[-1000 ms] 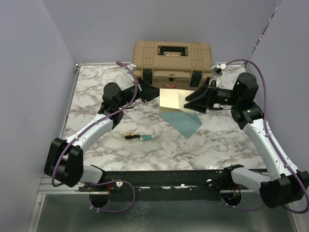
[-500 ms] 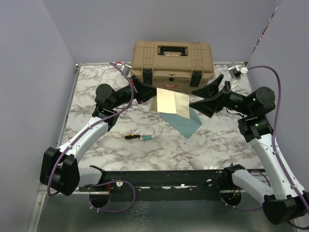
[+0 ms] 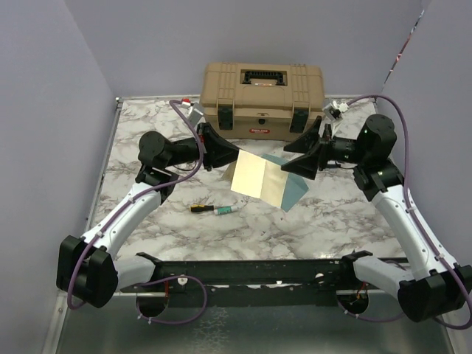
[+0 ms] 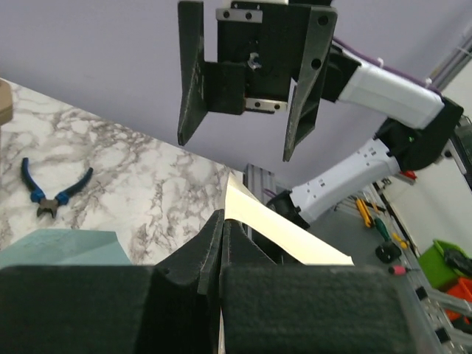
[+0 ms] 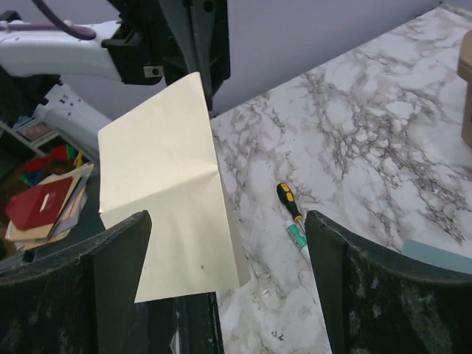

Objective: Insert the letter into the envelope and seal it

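Marble table: tan toolbox at the far edge, lid closed.

Letter: off the table surface and tilted, with the centre fold showing as a shallow crease. It is held by its upper left corner only. In the top view it overlaps the near-left part of the envelope; cannot tell if the two touch.

Envelope: flat on the marble, centre-right, just in front of the toolbox. Only its right part shows from behind the letter.

Left gripper: fingers pressed together, pinching the letter's corner. The left wrist view shows the cream edge coming out from between the closed pads.

Right gripper: fingers spread wide, holding nothing. It sits just beside the letter's right edge and faces the left gripper across the sheet.

Screwdriver: lies on the marble near the letter, to its left and toward the arm bases.

Pliers: blue handles, on the marble.
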Available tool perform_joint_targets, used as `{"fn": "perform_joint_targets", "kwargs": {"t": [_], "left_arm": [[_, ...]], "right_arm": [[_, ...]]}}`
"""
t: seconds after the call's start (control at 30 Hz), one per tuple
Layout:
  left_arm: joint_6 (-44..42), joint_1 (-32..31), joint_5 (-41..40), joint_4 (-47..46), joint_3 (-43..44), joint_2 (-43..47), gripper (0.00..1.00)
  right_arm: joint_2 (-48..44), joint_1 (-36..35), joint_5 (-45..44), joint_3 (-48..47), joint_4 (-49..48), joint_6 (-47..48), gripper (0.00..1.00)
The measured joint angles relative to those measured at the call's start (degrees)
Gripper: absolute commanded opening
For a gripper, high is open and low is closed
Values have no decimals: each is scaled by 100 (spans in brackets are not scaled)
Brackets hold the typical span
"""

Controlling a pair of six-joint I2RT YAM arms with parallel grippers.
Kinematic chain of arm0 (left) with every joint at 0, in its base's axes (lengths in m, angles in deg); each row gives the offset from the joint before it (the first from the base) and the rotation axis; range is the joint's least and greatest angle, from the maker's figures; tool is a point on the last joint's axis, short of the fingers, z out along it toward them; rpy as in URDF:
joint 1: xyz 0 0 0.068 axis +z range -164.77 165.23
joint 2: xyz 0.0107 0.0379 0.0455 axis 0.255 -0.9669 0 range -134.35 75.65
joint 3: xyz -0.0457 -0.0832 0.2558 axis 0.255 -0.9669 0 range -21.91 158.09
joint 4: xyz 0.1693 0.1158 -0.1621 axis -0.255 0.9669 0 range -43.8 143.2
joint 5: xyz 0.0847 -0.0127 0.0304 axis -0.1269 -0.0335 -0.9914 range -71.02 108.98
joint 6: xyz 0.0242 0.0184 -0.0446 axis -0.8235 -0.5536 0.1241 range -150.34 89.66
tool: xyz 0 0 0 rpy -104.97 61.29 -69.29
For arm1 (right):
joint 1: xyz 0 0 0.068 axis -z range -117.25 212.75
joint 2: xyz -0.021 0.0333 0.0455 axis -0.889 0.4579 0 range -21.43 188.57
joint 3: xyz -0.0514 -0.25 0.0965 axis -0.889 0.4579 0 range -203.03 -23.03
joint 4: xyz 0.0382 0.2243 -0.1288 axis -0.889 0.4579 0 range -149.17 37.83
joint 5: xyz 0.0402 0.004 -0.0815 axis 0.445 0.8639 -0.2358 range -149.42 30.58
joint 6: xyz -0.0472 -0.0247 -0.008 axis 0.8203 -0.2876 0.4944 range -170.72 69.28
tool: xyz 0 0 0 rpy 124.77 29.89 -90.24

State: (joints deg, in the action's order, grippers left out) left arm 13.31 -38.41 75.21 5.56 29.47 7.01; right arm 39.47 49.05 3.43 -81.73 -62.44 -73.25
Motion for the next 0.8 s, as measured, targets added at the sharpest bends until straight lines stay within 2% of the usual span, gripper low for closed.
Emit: {"fn": "perform_joint_targets", "kwargs": {"t": [0.17,0.43,0.73,0.8], "left_arm": [[7,0,424,0,0,-4,0],[-35,0,680,0,7,-13,0],[-144,0,743,0,7,-15,0],[-155,0,743,0,7,-15,0]], "right_arm": [[149,-33,741,-417,824,879,75],[282,-295,896,-422,1394,1362,73],[658,-654,780,-542,1998,1746,50],[658,-662,754,-553,2055,1803,39]]}}
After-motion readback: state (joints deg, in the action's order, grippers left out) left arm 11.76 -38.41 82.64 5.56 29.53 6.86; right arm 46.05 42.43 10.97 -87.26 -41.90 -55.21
